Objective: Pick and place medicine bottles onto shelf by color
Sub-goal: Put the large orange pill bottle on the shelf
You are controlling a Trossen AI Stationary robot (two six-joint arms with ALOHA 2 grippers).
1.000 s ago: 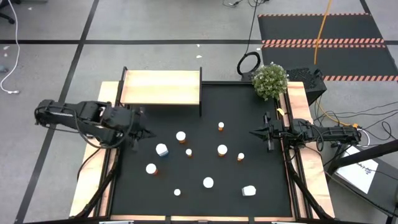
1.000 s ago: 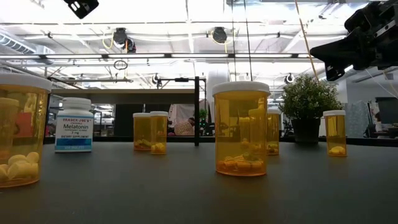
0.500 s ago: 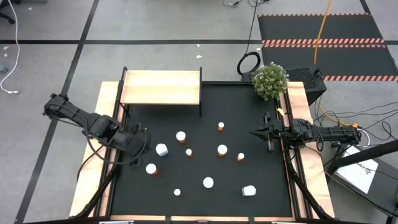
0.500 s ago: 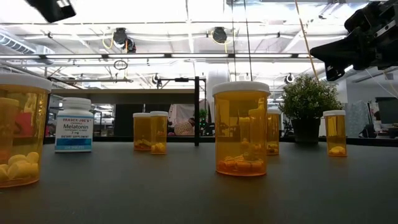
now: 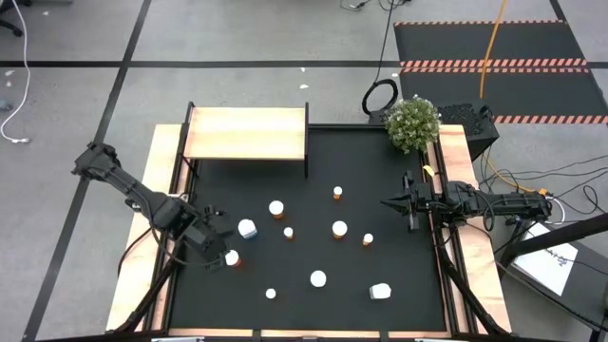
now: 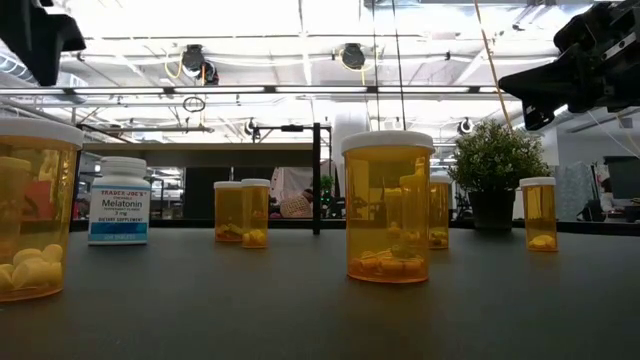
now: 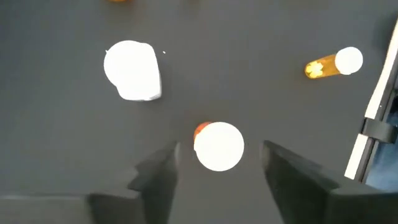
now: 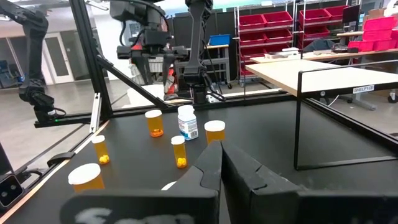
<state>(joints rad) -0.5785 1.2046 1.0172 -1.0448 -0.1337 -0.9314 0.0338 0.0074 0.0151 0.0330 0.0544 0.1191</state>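
Several medicine bottles stand on the black mat, most orange with white caps. My left gripper [image 5: 221, 249] points steeply down over the orange bottle [image 5: 231, 257] at the near left. It is open, one finger on either side of that bottle's white cap [image 7: 218, 144] and above it, touching nothing. A white bottle [image 7: 132, 70] with a bluish label [image 5: 247, 228] stands just beyond. The light-wood shelf [image 5: 245, 133] stands at the far left with nothing on it. My right gripper [image 5: 389, 202] waits shut and level at the table's right edge.
More orange bottles stand mid-mat [image 5: 276, 207] [image 5: 339, 228] [image 5: 318, 278], and a white one [image 5: 380, 291] lies near the front right. A potted plant [image 5: 412, 123] stands at the far right corner. The shelf's black legs [image 5: 306, 142] border the mat.
My left gripper has swung from beside the shelf toward the table's near edge and sunk lower. It has tipped over to point down, rolled, and opened above the near-left orange bottle. No bottle has moved.
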